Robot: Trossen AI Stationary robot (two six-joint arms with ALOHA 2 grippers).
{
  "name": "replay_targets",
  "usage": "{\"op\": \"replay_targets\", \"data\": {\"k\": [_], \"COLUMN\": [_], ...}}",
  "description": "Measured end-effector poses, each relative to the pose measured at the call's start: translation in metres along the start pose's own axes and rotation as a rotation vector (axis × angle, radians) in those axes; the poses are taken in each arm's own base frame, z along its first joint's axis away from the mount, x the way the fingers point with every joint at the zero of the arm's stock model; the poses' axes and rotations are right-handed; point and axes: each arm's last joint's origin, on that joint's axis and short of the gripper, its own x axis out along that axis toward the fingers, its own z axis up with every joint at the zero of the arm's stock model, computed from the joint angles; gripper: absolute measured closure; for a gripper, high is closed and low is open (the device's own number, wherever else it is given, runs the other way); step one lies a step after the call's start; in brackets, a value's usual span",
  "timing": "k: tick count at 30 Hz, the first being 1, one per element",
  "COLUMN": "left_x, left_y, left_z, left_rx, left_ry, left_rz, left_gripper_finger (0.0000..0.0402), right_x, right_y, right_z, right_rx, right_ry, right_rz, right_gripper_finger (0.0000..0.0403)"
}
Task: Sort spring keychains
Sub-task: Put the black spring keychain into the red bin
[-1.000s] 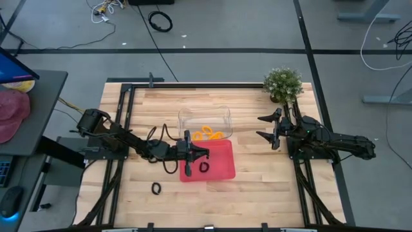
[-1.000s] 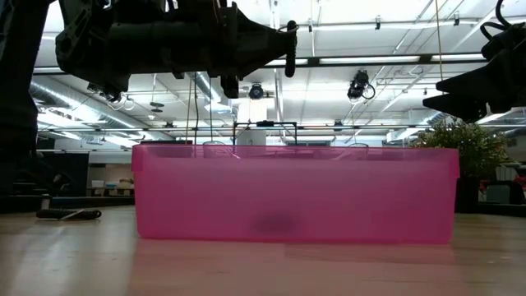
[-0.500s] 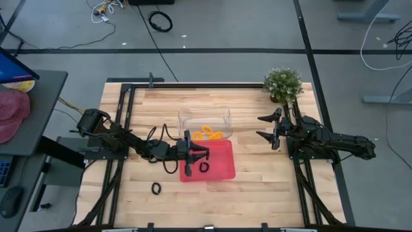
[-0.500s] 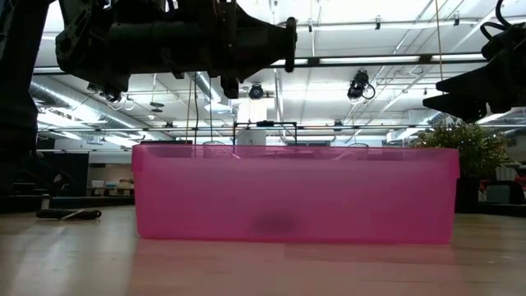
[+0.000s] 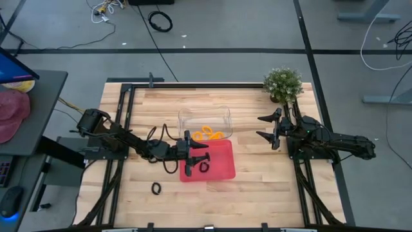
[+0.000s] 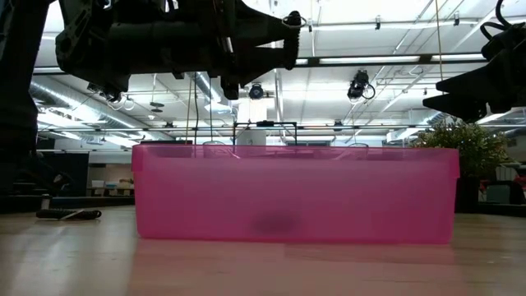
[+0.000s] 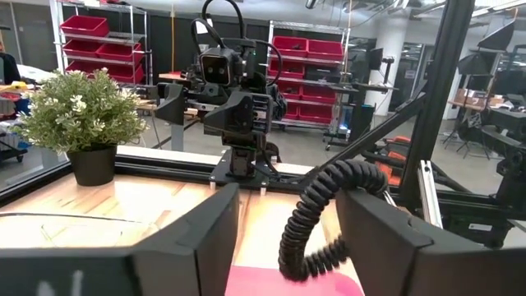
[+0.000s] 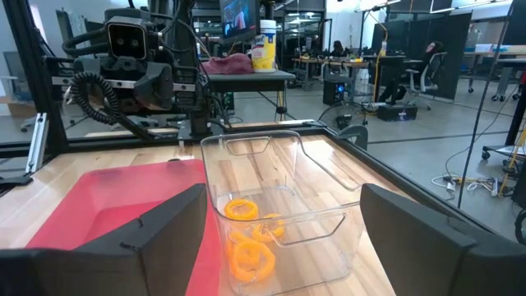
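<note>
Black coiled keychain (image 7: 316, 222) hung between the left gripper's (image 5: 201, 160) spread fingers over the red tray (image 5: 222, 169), apparently only snagged. It risked clinging and riding out with the arm instead of dropping beside the black keychain (image 5: 204, 167) already inside. Another black one (image 5: 156, 188) lay at seven o'clock on the table. Orange keychains (image 5: 207, 135) sat in the clear bin (image 5: 204, 114) at twelve o'clock. At three o'clock, the right gripper (image 5: 266, 129) waited, spread wide.
</note>
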Motion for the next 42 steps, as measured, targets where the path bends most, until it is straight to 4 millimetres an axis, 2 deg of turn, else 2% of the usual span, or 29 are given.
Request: {"op": "replay_targets", "data": {"k": [17,27,32,35,39,42], "left_x": [0.000,0.002,0.012,0.024,0.038,0.039], "left_y": [0.000,0.010,0.012,0.008,0.002,-0.002], "left_z": [-0.001,-0.013,-0.018,-0.017,-0.005,0.007], "left_rx": [0.002,0.013,0.034,0.076,0.118,0.102], "left_ry": [0.006,0.133,0.275,0.446,0.721,0.877], "left_rz": [0.001,0.045,0.072,0.080,0.126,0.186], "left_gripper_finger": [0.0188,0.0188,0.0188,0.0188,0.0188,0.0190], "right_x": [0.000,0.000,0.000,0.000,0.000,0.000], "right_y": [0.000,0.000,0.000,0.000,0.000,0.000], "right_z": [0.000,0.000,0.000,0.000,0.000,0.000], "right_rx": [0.000,0.000,0.000,0.000,0.000,0.000], "right_ry": [0.000,0.000,0.000,0.000,0.000,0.000], "right_rz": [0.000,0.000,0.000,0.000,0.000,0.000], "right_gripper_finger": [0.0078,0.0078,0.0078,0.0078,0.0078,0.0078]}}
